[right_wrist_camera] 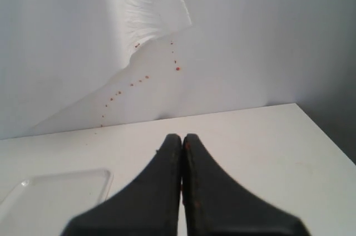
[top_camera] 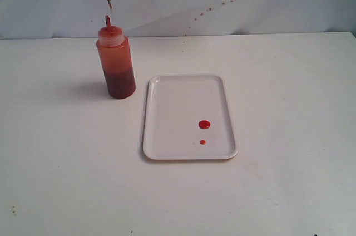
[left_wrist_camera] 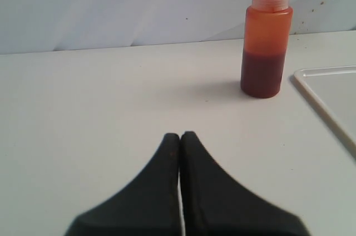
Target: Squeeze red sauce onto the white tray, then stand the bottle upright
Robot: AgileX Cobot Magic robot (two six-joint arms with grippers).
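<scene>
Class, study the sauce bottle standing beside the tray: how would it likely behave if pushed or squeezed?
The bottle is tall and narrow, so a push near the cap would probably tip it, though sauce in its lower part should steady it. Its translucent plastic wall likely gives under a squeeze. On its side, it would probably roll.

Closed left hand (left_wrist_camera: 179, 136); bottle (left_wrist_camera: 266, 41) upright beside tray (left_wrist_camera: 322, 94)

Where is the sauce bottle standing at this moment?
In the exterior view the bottle stands upright on the table, left of centre, beside the far left corner of the white tray, not touching it.
</scene>
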